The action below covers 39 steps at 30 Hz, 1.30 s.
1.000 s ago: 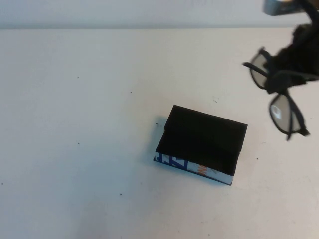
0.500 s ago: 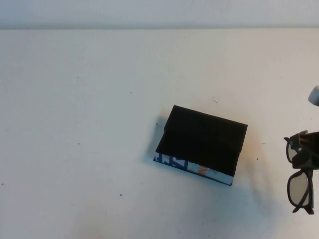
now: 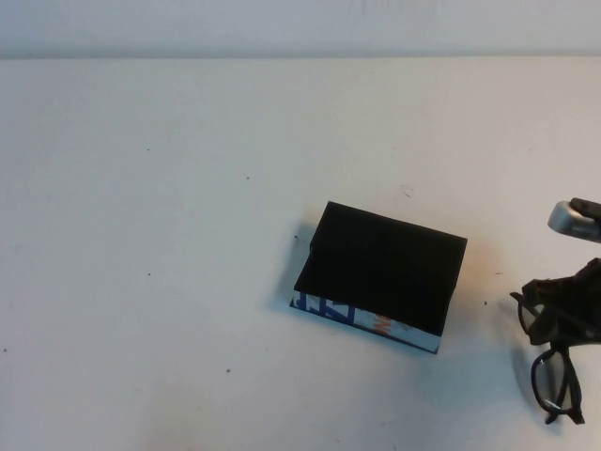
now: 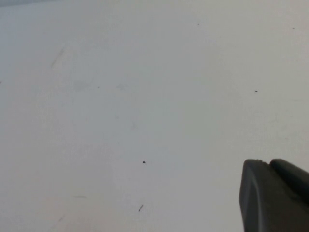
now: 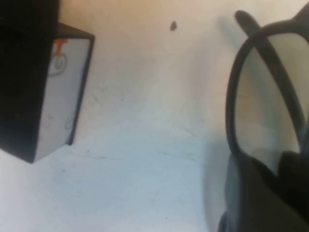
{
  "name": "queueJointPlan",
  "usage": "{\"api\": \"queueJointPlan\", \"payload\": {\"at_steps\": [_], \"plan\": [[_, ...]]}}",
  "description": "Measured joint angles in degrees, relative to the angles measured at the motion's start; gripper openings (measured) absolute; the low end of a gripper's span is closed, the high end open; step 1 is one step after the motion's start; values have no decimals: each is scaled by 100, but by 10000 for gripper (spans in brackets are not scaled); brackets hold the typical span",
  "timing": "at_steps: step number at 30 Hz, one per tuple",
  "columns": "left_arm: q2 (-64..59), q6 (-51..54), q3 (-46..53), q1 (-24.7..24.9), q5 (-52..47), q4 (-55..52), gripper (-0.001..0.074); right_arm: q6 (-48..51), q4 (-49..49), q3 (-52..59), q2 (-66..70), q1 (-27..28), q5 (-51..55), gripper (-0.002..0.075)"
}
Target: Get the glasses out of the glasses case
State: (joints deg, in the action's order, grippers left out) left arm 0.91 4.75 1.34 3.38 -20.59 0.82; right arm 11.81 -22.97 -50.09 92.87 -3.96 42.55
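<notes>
The pale, lightly speckled table (image 3: pixel 169 282) carries the glasses case (image 3: pixel 380 274) near its middle. At the right edge, the right claw (image 3: pixel 573 305) grips the glasses (image 3: pixel 554 371), seemingly low over the table. The left claw (image 4: pixel 275 198) hovers over bare table; I cannot tell its opening.

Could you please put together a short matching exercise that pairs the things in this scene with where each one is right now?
Things:
1. glasses
2. glasses case
3. right gripper
4. left gripper

Places or states:
A. near the middle of the table, with nothing holding it
B. out of the high view, above bare table in its own wrist view
C. at the table's right edge, holding the frame
D. right of the box, held low over the table

Pairs: 1-D, 2-A, 3-C, 4-B
</notes>
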Motion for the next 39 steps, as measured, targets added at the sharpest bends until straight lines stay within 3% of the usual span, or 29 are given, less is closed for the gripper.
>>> {"api": "queueJointPlan", "payload": {"at_steps": [5, 9, 12, 17, 20, 31, 39], "plan": [[0, 0, 0, 0, 0, 0, -5, 161, -216, -96, -87, 0, -8, 312], [0, 0, 0, 0, 0, 0, -5, 198, -249, -251, -460, 0, 62, 337], [0, 0, 0, 0, 0, 0, -4, 251, -249, -304, -1000, 0, 103, 292], [0, 0, 0, 0, 0, 0, -4, 1006, -475, -31, -2491, 0, -117, 63], [0, 0, 0, 0, 0, 0, -4, 1348, -683, 408, -3598, 0, -474, 6], [0, 0, 0, 0, 0, 0, -4, 1555, -634, 2443, -6979, 10, -2162, -16], [0, 0, 0, 0, 0, 0, -4, 1555, -634, 3147, -7798, 10, -2230, -18]]}}
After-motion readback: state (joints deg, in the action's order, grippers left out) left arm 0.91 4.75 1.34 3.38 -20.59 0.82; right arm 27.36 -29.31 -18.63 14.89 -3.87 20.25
